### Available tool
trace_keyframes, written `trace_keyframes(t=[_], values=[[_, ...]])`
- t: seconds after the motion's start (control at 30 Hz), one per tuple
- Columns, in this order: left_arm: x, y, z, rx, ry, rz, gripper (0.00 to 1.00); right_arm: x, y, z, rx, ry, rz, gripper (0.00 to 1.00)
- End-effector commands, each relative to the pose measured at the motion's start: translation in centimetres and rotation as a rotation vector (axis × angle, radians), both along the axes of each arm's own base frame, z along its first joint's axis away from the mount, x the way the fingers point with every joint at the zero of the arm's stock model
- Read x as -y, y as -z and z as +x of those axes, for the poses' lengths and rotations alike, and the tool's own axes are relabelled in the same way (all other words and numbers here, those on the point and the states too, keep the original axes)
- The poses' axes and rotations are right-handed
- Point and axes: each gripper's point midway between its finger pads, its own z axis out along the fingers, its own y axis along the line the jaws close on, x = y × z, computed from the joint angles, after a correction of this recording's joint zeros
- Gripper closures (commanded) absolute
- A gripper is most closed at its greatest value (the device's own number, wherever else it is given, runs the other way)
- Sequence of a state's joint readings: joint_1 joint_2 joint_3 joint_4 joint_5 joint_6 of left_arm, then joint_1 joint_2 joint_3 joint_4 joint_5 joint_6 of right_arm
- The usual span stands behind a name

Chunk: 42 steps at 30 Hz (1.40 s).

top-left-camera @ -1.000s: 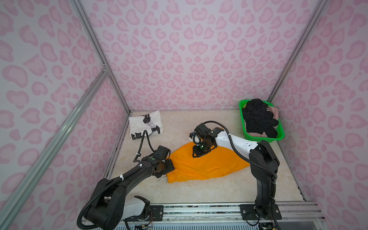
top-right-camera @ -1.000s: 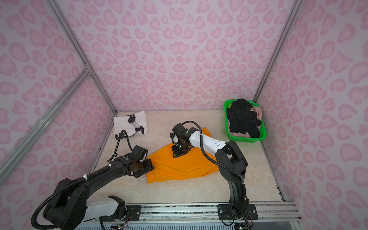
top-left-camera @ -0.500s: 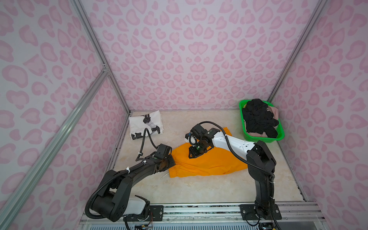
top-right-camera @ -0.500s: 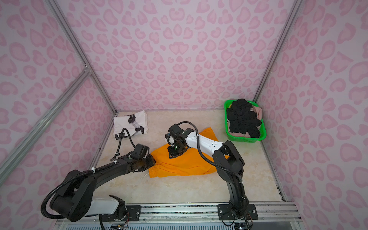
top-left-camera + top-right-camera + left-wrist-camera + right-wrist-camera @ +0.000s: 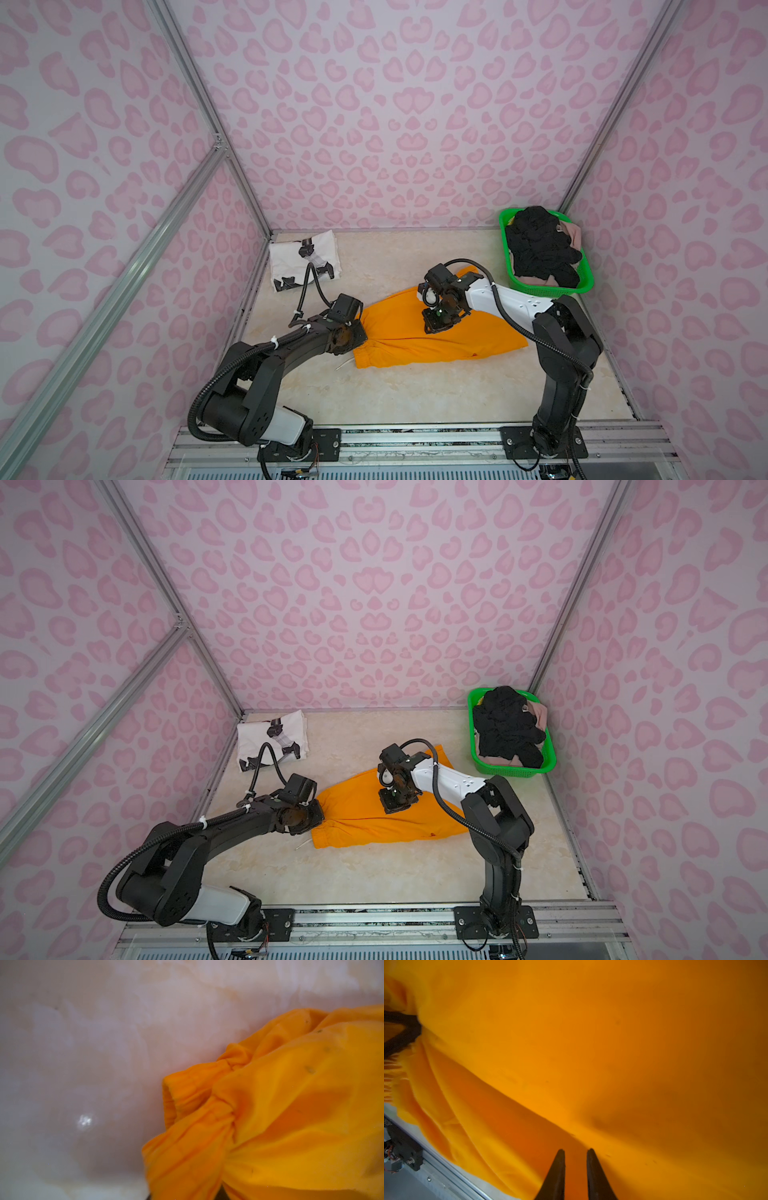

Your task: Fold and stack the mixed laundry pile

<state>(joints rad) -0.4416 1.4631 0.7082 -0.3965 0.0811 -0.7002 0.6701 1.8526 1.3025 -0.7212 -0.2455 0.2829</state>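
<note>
Evidently the left claw pinches the bunched waistband of the orange shorts, spread on the tabletop. The right claw is moving quickly over mid-cloth, narrowly parted; I cannot tell whether it grips.

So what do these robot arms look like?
The left arm and right arm are mostly black jointed segments, each with one white shell. Black cables loop alongside, fastened by white zip ties. The right gripper has two tapered black jaws.
</note>
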Motion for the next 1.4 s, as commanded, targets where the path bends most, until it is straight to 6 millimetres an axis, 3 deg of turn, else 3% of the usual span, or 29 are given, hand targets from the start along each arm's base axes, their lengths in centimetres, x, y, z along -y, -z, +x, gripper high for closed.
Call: trace_keyframes(t=[0.0,0.13,0.47,0.77,1.0,1.13,1.37], values=[[-2.9,0.3,-3.7,-0.168,0.059,0.16,0.85,2.2,0.6,0.7,0.024,0.019,-0.051,0.8],[-2.7,-1.4,-3.1,-0.162,0.096,0.173,0.94,2.9,1.2,1.4,0.024,0.027,-0.054,0.8],[-3.4,-7.5,-2.3,-0.114,0.172,0.233,0.97,0.2,2.5,0.6,-0.003,-0.016,-0.018,0.81],[-2.9,-8.3,-2.3,-0.148,0.204,0.227,0.98,-2.5,1.3,0.3,0.021,-0.055,0.026,0.81],[-4.9,-11.4,-2.0,-0.136,0.221,0.348,0.98,-3.2,0.1,0.0,0.028,-0.07,0.069,0.81],[-5.1,-13.4,-1.0,-0.1,0.258,0.383,0.98,-5.0,0.3,-0.7,-0.014,-0.078,0.139,0.82],[-4.0,-16.8,0.7,-0.026,0.312,0.416,0.98,-10.9,0.7,-3.5,-0.069,-0.128,0.241,0.85]])
